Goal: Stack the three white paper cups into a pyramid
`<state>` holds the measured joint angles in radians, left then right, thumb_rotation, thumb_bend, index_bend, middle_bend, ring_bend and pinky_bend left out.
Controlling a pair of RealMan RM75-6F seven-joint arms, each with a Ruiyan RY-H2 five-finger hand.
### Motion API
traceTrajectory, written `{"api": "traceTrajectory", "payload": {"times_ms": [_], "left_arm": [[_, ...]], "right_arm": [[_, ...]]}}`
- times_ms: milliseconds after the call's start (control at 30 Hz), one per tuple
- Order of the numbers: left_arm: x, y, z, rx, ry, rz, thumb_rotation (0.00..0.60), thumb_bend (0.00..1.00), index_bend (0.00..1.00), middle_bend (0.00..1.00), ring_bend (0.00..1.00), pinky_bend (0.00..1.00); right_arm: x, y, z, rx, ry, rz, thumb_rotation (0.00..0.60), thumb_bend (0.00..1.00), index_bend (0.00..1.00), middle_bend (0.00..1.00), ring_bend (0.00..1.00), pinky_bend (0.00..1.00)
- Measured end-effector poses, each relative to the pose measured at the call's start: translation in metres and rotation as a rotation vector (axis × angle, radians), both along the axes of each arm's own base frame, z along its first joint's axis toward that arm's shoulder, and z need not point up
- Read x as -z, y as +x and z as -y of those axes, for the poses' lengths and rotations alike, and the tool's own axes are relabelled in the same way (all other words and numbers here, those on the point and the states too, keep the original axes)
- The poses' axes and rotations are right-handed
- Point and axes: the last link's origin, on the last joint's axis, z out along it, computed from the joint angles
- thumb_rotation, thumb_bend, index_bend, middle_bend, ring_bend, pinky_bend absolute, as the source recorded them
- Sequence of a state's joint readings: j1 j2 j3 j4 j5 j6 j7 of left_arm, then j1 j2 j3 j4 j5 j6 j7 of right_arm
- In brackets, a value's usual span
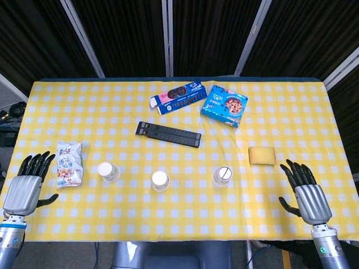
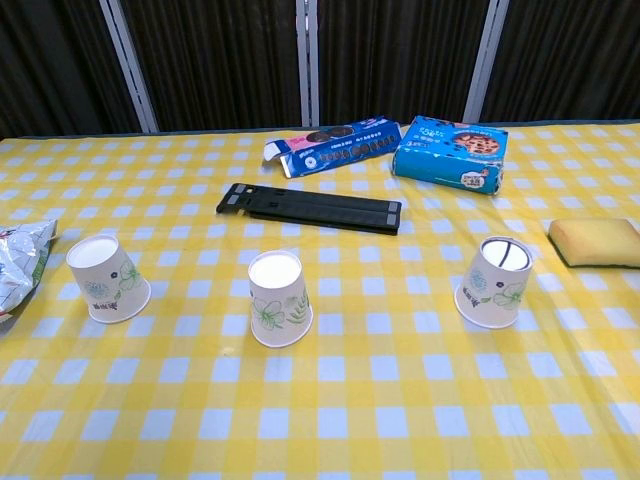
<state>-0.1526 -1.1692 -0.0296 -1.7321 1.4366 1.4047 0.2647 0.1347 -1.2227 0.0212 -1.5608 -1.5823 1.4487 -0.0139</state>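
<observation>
On the bench (image 1: 179, 218), three white paper cups (image 2: 281, 297) are lined up upside down, well apart. The left hand (image 1: 27, 180) and right hand (image 1: 305, 188) are kept spread wide, nothing held.

A yellow-and-white checked tablecloth (image 1: 179, 218) covers the table. On it stand three white paper cups, each printed with green leaves: the left cup (image 2: 104, 278), the middle cup (image 2: 279, 298) and the right cup (image 2: 495, 282). Behind the middle cup lies a black bar (image 2: 310, 208). Further behind it are a blue, pink and white biscuit box (image 2: 330, 145) showing dark biscuits, and a blue box (image 2: 450, 152). Right of the right cup sits a yellow sponge (image 2: 596, 241). Left of the left cup lies a white snack bag (image 1: 69, 163) with blue and red print. Both hands, left (image 1: 25, 188) and right (image 1: 308, 196), are silver with black fingers.
</observation>
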Motion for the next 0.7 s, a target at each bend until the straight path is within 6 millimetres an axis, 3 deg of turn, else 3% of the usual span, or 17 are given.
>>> {"api": "traceTrajectory", "payload": {"times_ms": [533,700], "left_arm": [[0.003,0.001,-0.005,0.003,-0.012,0.000,0.600,0.03,0.00,0.00,0.00,0.00],[0.007,0.003,-0.013,-0.002,-0.023,0.017,0.600,0.13,0.00,0.00,0.00,0.00]], "right_arm": [[0.000,0.001,0.001,0.002,0.003,0.007,0.600,0.20,0.00,0.00,0.00,0.00],[-0.001,-0.001,0.002,0.009,0.003,0.014,0.600,0.20,0.00,0.00,0.00,0.00]]}}
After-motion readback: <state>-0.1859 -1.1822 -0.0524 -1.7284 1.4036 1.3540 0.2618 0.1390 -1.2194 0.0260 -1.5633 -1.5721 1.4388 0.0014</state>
